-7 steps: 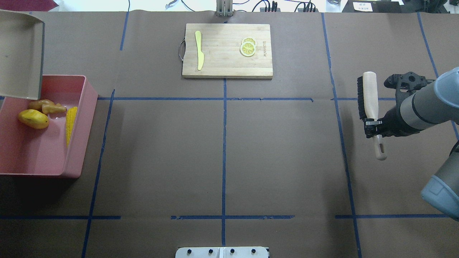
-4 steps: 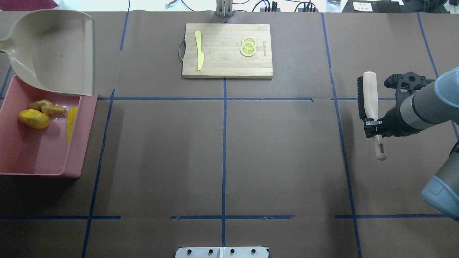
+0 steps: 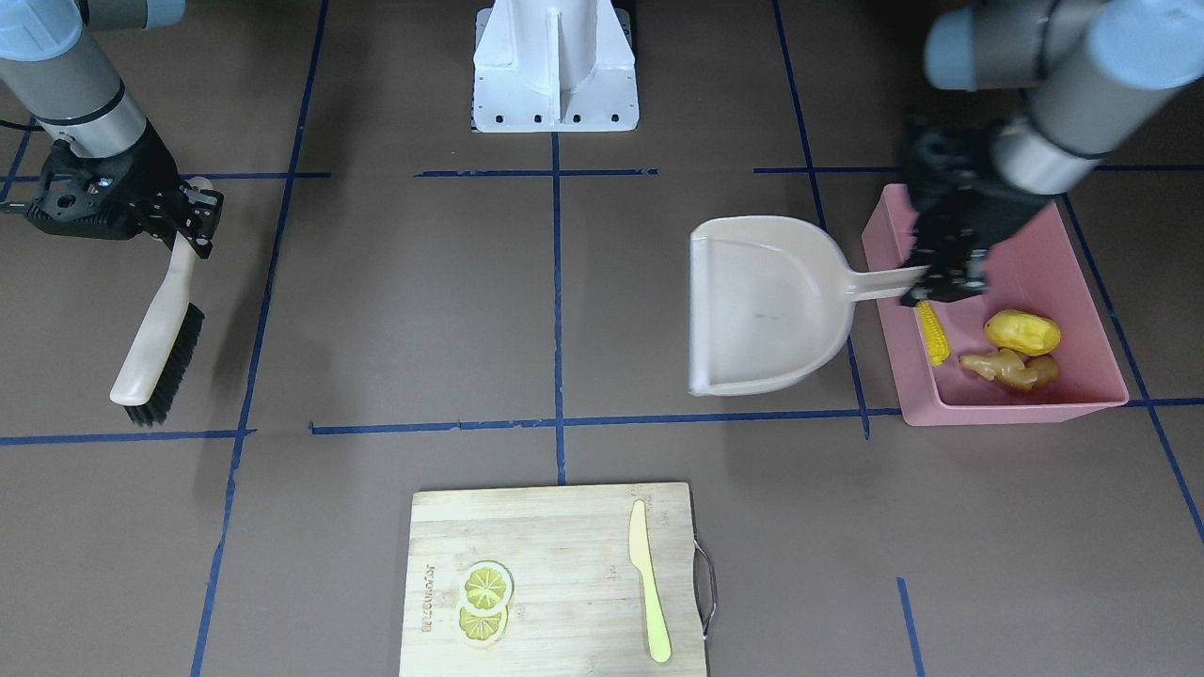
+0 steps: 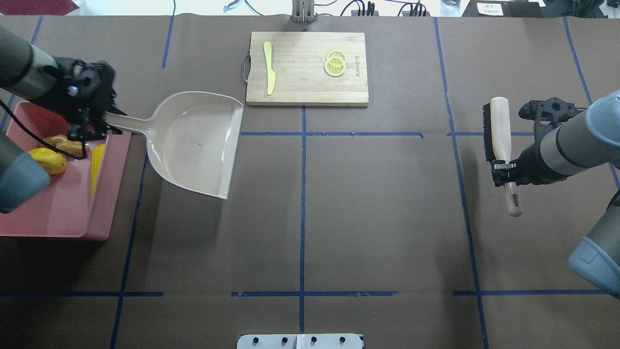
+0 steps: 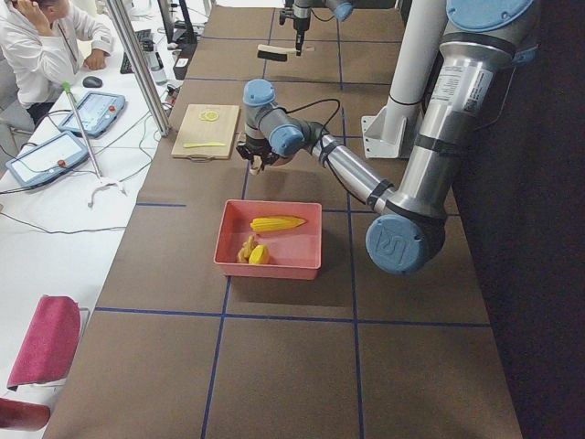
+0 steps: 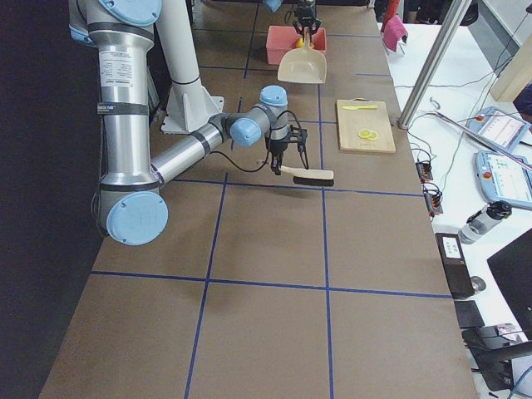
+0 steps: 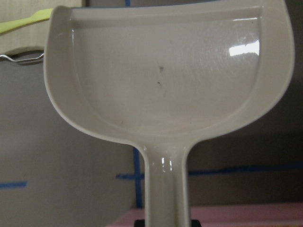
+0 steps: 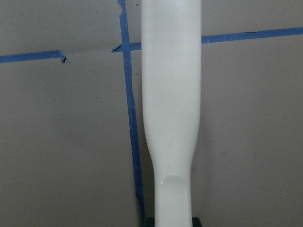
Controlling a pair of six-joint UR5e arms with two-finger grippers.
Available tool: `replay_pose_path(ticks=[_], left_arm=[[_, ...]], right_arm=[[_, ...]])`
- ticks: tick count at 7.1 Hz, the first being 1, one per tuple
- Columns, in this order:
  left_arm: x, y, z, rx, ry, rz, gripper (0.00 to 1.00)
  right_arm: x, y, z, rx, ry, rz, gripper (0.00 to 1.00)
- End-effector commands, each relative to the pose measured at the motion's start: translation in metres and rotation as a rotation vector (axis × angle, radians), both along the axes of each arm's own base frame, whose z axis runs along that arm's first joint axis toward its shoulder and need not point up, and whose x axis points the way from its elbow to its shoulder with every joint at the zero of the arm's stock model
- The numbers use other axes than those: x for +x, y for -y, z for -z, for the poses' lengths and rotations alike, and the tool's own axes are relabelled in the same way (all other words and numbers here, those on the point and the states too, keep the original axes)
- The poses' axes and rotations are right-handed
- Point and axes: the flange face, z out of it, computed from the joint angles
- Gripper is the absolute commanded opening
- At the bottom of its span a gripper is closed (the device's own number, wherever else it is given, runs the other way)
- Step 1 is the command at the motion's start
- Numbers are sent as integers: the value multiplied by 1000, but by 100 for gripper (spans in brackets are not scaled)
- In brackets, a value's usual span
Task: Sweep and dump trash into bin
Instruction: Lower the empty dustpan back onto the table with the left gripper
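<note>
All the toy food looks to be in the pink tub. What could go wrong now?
The left claw grips the beige plastic dustpan only by its handle's end, over the pink plastic tub's rim; lowering it might knock the tub. The wide pan may sag or twist in that grip. The right claw holds the pale-handled black-bristle brush by its narrow neck; it might slip.
</note>
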Motion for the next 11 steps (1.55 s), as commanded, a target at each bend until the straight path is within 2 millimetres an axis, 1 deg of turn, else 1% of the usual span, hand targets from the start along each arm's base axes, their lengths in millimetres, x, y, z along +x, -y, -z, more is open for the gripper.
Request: replay_pose_path(ticks=[1,2,3,4,5,6,7,9,10,11], left_arm=[[83,-32,23,-40,2,-14,0],[88,-35,23,-54,2,-12,3],[91,-37,24,-74,1,-5,4],[109,-45,19,-119,7,-3,5],[116,-49,23,-119,4,-14,5],[118,-48,19,-125,11,-15,5],[119,-48,19,-126,11,-14,7],[118,-44,19,-99,24,15,17],[122,-48,19,-90,28,15,28],[119,-48,14,-87,39,27,42]], right_arm=[[-1,1,-3,-4,-5,0,0],[-3,2,-4,-6,-6,0,0],[-3,2,-2,-5,-3,-1,0],[-3,2,-1,-4,-2,-1,0],[-3,2,-2,-4,-3,0,0],[-3,3,-1,-3,-2,0,0],[-3,3,-1,-3,-2,0,0],[-3,3,-1,-3,-2,0,0],[-3,3,-1,-3,-2,0,0],[-4,3,-2,-4,-3,0,0]])
